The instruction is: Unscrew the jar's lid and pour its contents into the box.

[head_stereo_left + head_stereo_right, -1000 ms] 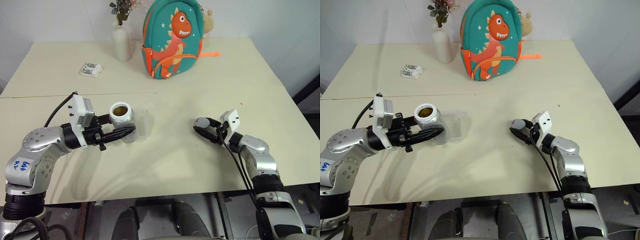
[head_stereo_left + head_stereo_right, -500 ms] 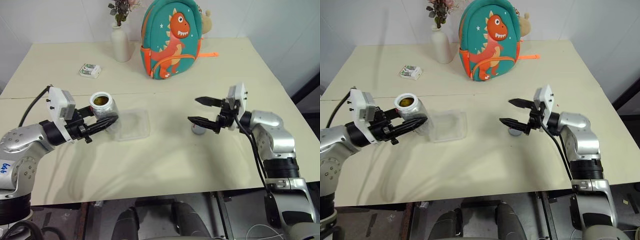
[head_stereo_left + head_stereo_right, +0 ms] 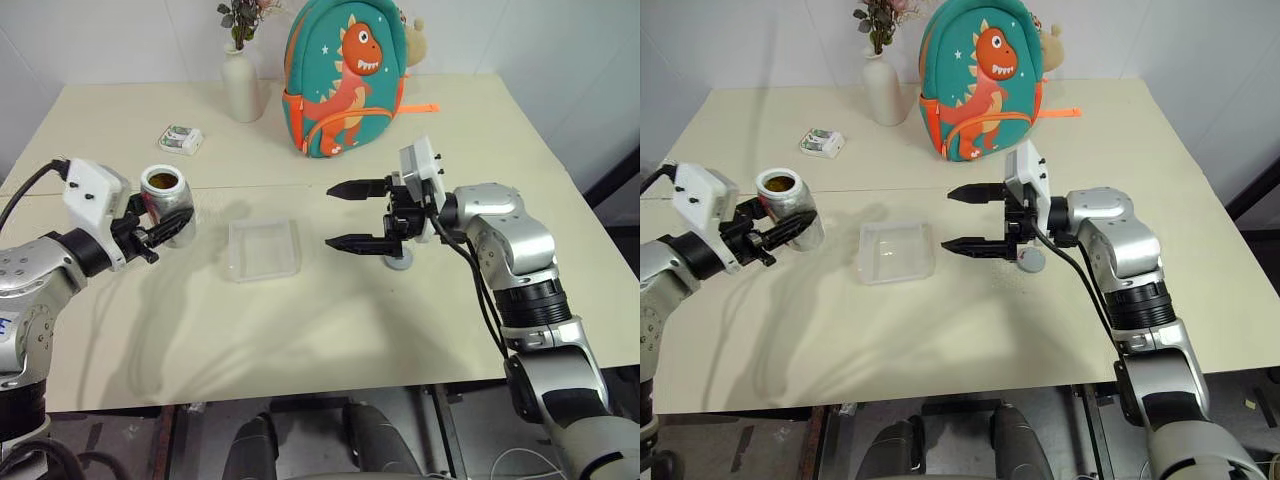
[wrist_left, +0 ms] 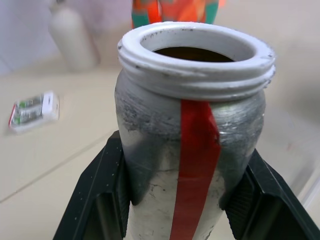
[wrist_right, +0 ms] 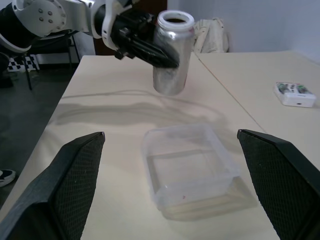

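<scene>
From the head views, the left gripper (image 3: 160, 232) is clenched around the small silver jar (image 3: 167, 203), open-mouthed and held upright above the cream table (image 3: 330, 330), off to the left of the shallow square clear plastic box (image 3: 263, 249). The right gripper (image 3: 350, 214) is spread wide, holding nothing, just right of the box; the round flat grey lid (image 3: 400, 262) lies on the table beneath that wrist. The left wrist view shows black fingers (image 4: 102, 192) pressing the jar's sides beside its red stripe (image 4: 192, 165). In the right wrist view the empty fingers (image 5: 75, 165) frame the box, with the jar hanging beyond it.
</scene>
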You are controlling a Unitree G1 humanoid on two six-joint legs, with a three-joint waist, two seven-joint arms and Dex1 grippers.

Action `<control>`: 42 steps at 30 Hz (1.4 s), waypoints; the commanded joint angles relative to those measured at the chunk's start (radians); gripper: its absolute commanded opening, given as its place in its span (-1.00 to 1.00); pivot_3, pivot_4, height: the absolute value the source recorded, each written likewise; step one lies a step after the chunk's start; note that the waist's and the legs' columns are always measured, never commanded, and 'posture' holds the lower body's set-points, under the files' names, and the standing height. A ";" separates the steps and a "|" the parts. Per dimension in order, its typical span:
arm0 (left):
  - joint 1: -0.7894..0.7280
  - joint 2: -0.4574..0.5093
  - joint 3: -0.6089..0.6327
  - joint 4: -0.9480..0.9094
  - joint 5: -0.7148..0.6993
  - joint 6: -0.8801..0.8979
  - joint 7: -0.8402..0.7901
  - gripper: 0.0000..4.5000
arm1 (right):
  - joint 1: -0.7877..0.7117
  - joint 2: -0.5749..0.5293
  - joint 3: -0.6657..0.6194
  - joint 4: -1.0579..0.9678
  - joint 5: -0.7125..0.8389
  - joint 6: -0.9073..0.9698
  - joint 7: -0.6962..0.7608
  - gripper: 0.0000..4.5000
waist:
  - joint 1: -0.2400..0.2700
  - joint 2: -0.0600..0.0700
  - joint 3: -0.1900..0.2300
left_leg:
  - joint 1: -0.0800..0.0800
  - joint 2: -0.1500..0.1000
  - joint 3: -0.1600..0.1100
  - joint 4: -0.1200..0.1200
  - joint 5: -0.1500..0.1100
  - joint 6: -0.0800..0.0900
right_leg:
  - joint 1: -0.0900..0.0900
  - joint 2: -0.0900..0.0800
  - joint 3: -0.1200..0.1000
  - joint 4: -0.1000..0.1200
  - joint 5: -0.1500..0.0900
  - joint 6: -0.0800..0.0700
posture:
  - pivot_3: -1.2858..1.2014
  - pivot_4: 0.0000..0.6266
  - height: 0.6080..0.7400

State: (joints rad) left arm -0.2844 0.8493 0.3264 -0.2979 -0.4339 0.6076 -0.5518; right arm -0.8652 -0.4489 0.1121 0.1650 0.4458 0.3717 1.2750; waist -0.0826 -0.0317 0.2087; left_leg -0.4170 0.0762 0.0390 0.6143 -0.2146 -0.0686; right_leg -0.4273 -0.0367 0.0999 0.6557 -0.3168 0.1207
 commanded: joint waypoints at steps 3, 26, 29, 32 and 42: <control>-0.020 0.019 -0.089 -0.036 0.196 -0.142 0.069 -0.11 | -0.002 -0.003 -0.017 -0.034 0.012 -0.003 -0.004 0.99 | -0.001 0.000 0.000 | -0.001 0.000 0.000 0.000 0.000 0.000 | -0.001 0.000 0.000 0.000 0.000 0.000 | 0.03 -0.52 1.00; -0.354 0.213 -0.654 0.314 1.769 -0.826 0.831 -0.11 | 0.095 0.108 -0.077 -0.101 0.090 0.085 -0.213 0.99 | 0.003 -0.001 0.000 | -0.003 0.000 0.006 0.001 -0.001 0.002 | -0.005 0.000 0.003 0.002 0.000 0.000 | 0.03 -0.52 1.00; -0.406 0.210 -0.686 0.340 1.849 -0.839 0.892 -0.11 | 0.102 0.126 -0.086 -0.103 0.105 0.092 -0.236 0.99 | 0.005 -0.001 0.000 | -0.003 0.000 0.006 0.001 -0.001 0.002 | -0.005 0.000 0.003 0.002 0.001 0.001 | 0.03 -0.52 1.00; -0.424 0.198 -0.691 0.344 1.845 -0.859 0.882 -0.11 | 0.103 0.135 -0.095 -0.094 0.119 0.095 -0.247 0.99 | 0.006 -0.001 0.000 | -0.004 0.000 0.006 0.001 -0.001 0.002 | -0.006 0.000 0.003 0.002 0.001 0.001 | 0.03 -0.52 1.00; -0.321 0.233 -0.568 0.248 1.695 -0.892 0.776 -0.11 | 0.099 0.153 -0.097 -0.062 0.117 0.082 -0.239 0.99 | 0.002 -0.001 0.000 | -0.003 0.001 0.006 0.002 -0.001 0.002 | -0.006 0.000 0.003 0.005 0.001 0.001 | 0.03 -0.52 1.00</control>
State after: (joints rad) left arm -0.6090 1.0509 -0.3062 0.0022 1.3022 -0.2757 0.2316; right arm -0.7621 -0.3008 0.0344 0.1226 0.5412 0.4665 1.0296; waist -0.0804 -0.0326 0.2086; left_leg -0.4203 0.0770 0.0451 0.6162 -0.2156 -0.0663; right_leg -0.4336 -0.0368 0.1030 0.6604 -0.3163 0.1215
